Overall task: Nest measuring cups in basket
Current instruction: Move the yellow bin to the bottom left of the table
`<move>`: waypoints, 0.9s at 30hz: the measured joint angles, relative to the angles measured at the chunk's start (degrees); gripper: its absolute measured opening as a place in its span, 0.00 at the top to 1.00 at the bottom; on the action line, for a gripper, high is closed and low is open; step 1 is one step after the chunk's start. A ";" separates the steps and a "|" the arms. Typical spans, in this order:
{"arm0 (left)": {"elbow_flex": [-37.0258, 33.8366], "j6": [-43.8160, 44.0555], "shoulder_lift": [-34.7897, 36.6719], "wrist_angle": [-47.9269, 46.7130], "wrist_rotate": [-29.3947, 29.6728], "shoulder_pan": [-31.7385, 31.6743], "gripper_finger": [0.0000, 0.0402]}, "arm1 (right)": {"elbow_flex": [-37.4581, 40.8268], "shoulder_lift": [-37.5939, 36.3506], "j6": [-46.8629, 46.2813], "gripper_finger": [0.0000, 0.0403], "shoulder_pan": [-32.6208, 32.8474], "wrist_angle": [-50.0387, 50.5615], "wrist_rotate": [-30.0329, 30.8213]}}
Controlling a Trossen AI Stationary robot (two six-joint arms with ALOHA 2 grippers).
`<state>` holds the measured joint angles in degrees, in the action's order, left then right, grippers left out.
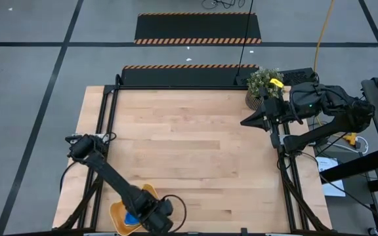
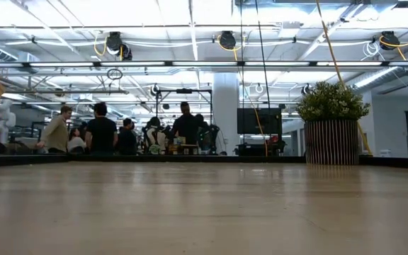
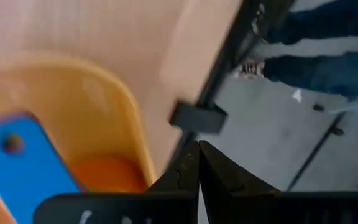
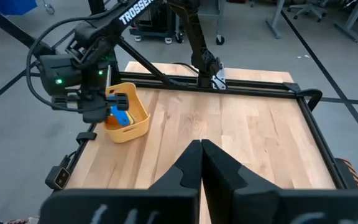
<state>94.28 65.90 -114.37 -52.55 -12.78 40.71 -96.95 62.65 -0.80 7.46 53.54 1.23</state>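
- Left wrist view: nearest the lens, my left gripper point(image 3: 197, 163) has its fingers pressed together on nothing, hanging beside the basket point(image 3: 126, 109). Inside lie a blue cup handle point(image 3: 27, 163) and an orange cup point(image 3: 107, 174).
- High view: the basket point(image 1: 151, 193) sits at the table's point(image 1: 195, 144) near left edge, half under my left arm; my right gripper point(image 1: 247, 121) waits far right, beside a potted plant point(image 1: 263, 82).
- Right wrist view: my right gripper point(image 4: 201, 149) is likewise closed and empty.
- Low view: tabletop with the potted plant at right and part of the basket at the left edge, people beyond.
- I judge the cups light, stiff and slick; the flat handle is the best hold.
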 joint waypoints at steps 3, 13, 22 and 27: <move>0.00 2.61 0.00 1.04 -2.33 1.68 0.99 | 0.00 -0.19 0.00 1.00 0.00 0.00 0.00; 3.77 8.17 0.94 14.85 -1.92 6.16 0.99 | 0.00 -0.97 -0.65 1.00 0.00 -0.02 -1.54; -2.50 17.89 0.09 9.48 -0.71 11.99 0.99 | 0.00 -1.59 -1.45 1.00 0.00 -0.01 -1.55; -5.72 15.60 0.10 9.07 -0.84 12.31 0.99 | 0.00 -2.63 -3.61 1.00 0.00 0.02 -1.73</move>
<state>88.56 81.50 -114.27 -43.48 -13.62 53.01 -96.95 60.02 -4.41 7.46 53.56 -0.49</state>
